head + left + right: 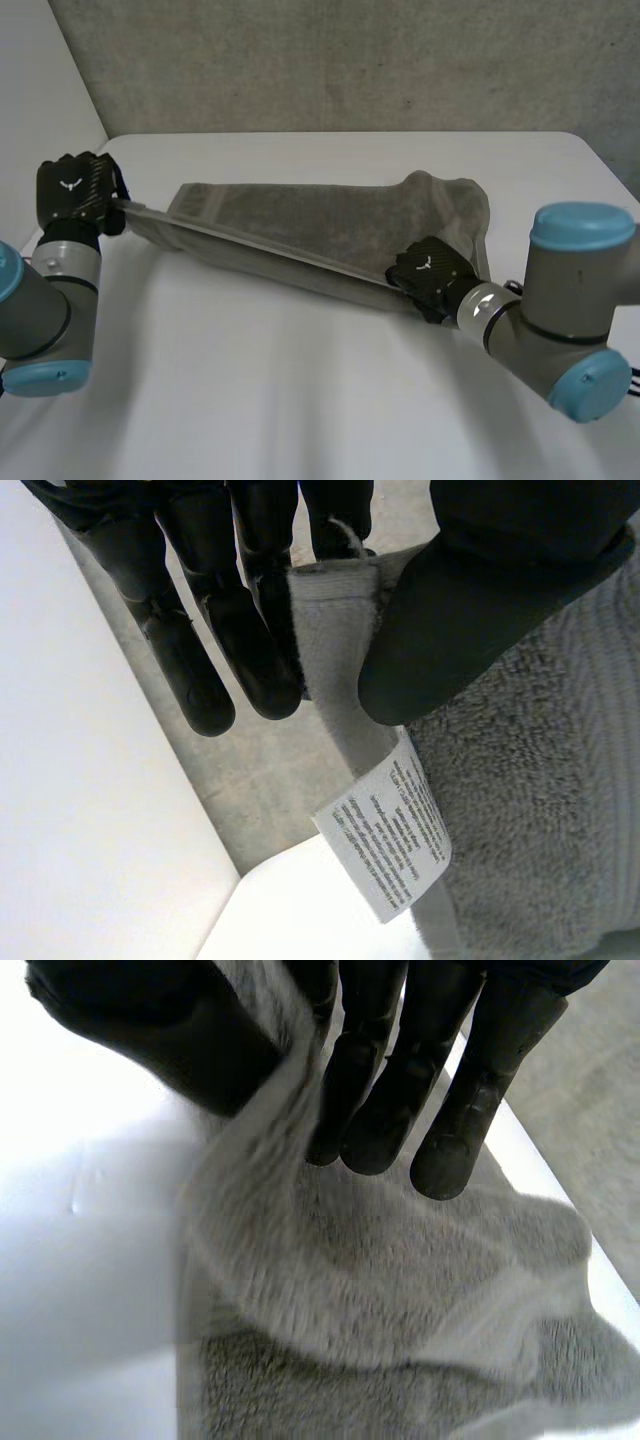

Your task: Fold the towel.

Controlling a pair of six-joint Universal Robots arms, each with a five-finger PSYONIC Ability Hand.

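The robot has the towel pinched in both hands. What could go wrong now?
The left hand pinches only a thin corner of the towel near the label, so it might slip out. The end beside the right hand is bunched, so the fold could come out crooked.

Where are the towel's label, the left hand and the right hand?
label point(385, 835): left wrist view, middle of the printed tag.
left hand point(470, 600): left wrist view, thumb pinching the towel point(560, 780) edge.
right hand point(375, 1110): right wrist view, a finger over the towel.
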